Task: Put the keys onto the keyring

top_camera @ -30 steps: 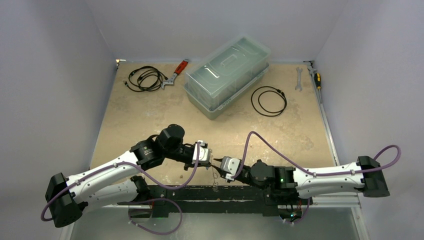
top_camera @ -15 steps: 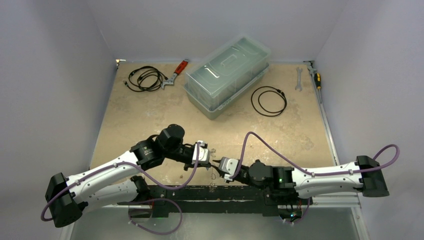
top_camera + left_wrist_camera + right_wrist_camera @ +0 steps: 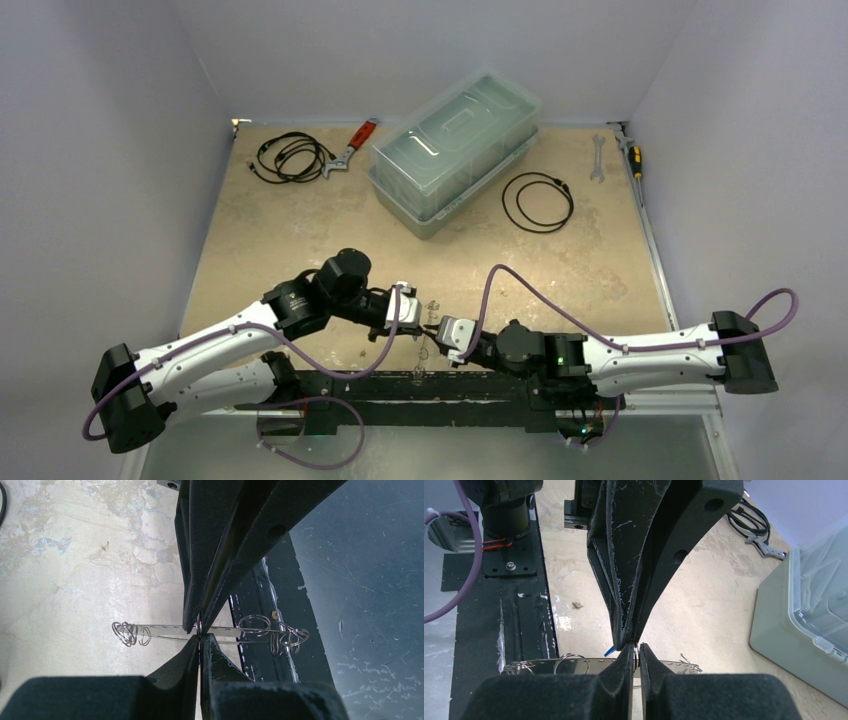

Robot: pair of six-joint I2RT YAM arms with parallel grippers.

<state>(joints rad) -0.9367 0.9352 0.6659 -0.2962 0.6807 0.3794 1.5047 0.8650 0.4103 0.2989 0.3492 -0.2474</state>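
The keyring shows edge-on as a thin silvery band [image 3: 160, 630] with small holes and clusters of small wire rings [image 3: 127, 632] at both ends; it also shows in the right wrist view [image 3: 574, 666]. My left gripper [image 3: 201, 639] and right gripper [image 3: 636, 652] meet tip to tip over it near the table's front edge, left [image 3: 418, 318] and right [image 3: 442, 332]. Both are shut. A small metal ring [image 3: 637, 656] stands between the right fingers. A blue key head [image 3: 609, 651] peeks out beside the tips. The other keys are hidden.
A clear lidded box [image 3: 455, 150] stands at the back. A red-handled wrench [image 3: 355, 145] and a black cable coil [image 3: 290, 157] lie back left. Another coil [image 3: 537, 200], a spanner [image 3: 598, 157] and a screwdriver [image 3: 633, 155] lie back right. A black rail [image 3: 430, 385] runs along the front edge.
My right gripper has shifted slightly left, closer to the left gripper. The left arm has barely moved.
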